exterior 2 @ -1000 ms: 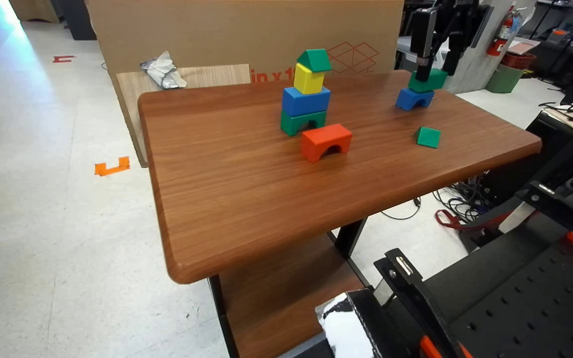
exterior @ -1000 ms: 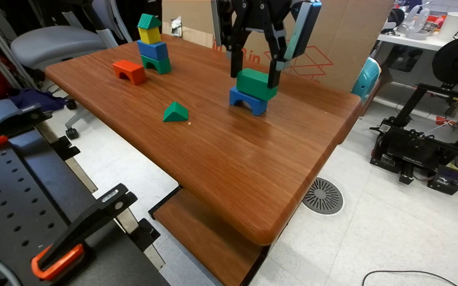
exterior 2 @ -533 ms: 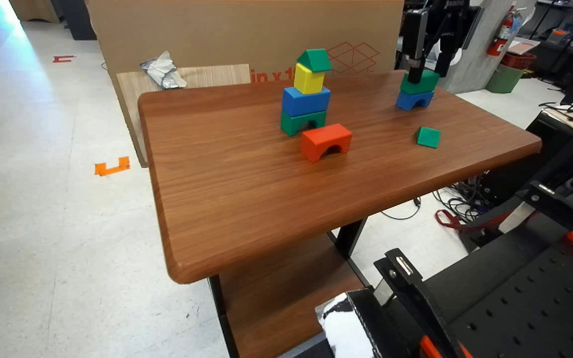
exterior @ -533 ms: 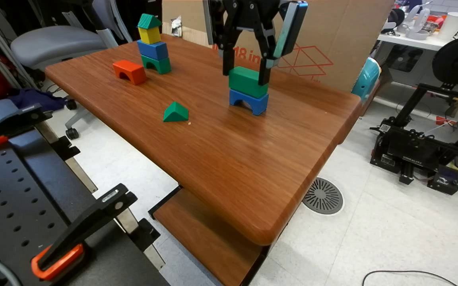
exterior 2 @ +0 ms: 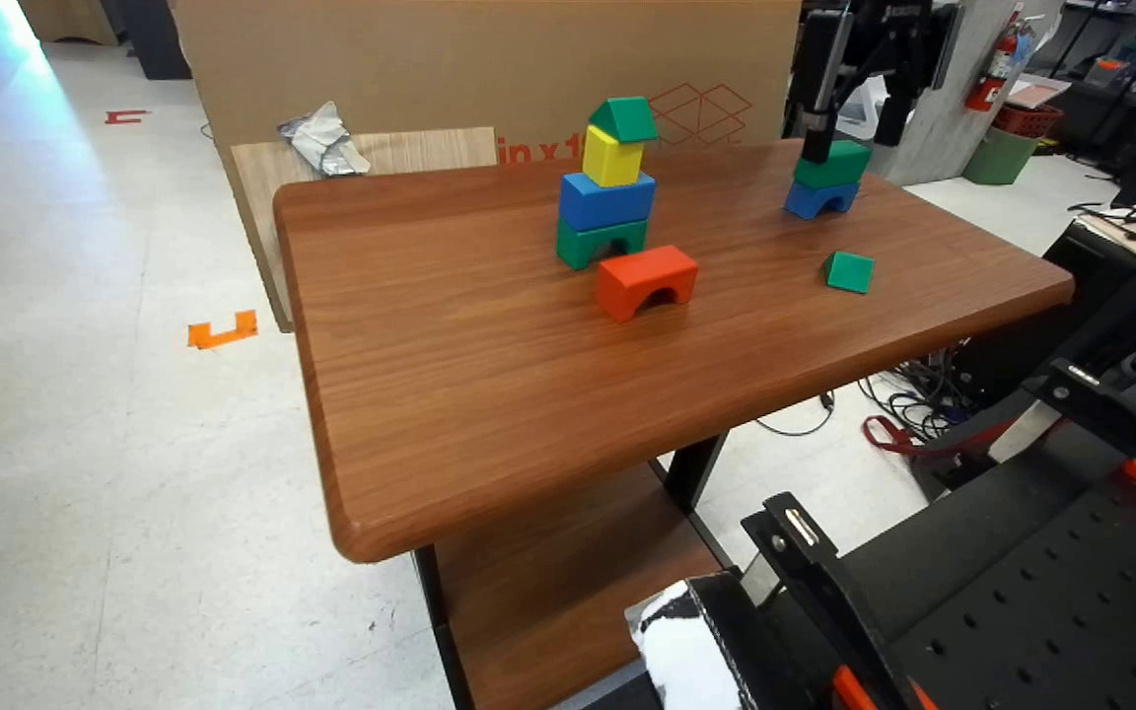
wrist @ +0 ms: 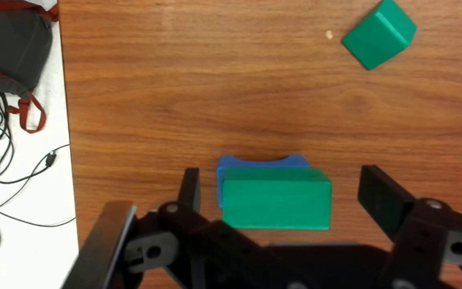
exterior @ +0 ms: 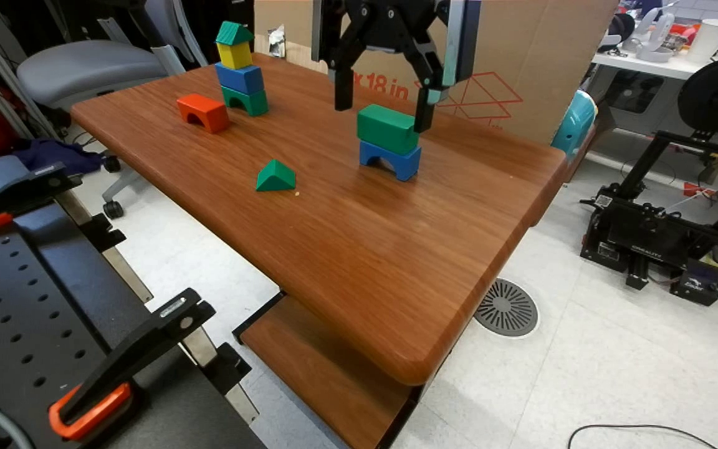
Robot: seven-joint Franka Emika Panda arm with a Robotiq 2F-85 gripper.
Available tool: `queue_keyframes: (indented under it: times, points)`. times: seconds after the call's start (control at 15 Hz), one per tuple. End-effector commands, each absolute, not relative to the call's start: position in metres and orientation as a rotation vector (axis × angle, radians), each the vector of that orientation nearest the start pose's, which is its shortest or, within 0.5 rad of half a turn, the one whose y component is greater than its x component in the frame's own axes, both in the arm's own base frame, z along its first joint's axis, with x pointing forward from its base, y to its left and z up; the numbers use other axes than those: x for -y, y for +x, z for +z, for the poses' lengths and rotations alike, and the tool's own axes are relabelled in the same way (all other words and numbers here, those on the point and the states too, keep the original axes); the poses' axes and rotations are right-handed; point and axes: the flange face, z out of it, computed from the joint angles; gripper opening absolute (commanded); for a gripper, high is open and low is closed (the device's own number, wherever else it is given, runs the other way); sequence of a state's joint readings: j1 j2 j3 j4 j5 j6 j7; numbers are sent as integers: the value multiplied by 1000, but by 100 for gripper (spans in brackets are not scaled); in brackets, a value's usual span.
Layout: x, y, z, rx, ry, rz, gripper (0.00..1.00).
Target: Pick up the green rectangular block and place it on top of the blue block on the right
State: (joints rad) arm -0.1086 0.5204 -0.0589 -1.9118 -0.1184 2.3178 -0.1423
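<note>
The green block [exterior: 386, 129] sits flat on the arched blue block [exterior: 399, 161], which stands on the counter [exterior: 396, 249], so the stacking itself looks done and what remains is probably to get clear. The gripper [wrist: 282, 186] is spread wide and holds nothing; in the wrist view bare wood shows between its fingers [wrist: 380, 198] and the blocks on both sides. The likeliest trouble is a knock on the way out: the fingertips reach down beside the green block, so a sideways drift before a straight lift could catch one end and slide it off, or tip the pair. Closing too early would do much the same, dragging the top block along. The wrist view shows a strip of blue along one long side and one end, so the green block may be slightly off centre, though the slanted viewpoint could account for some of that. A low swing afterwards might clip the stack of blocks [exterior 2: 607, 202] or the green triangle [exterior: 276, 177]. The meeting faces of the two blocks are hidden, and most of the blue one is covered from above. In both exterior views a finger crosses one end of the green block, and the arm above the gripper is cut off.
</note>
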Motion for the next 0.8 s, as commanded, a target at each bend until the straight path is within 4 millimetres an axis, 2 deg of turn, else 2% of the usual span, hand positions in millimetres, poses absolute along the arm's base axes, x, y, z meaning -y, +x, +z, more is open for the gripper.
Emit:
queue_keyframes:
  times: [0.0,0.2,0.67,0.73]
  points:
    - [101,603,226,122,-3215,222,100]
    - [92,585,241,131,-3202,192,100]
    - [67,529,273,123,-3151,226,100]
    - [72,551,260,130,-3169,199,100]
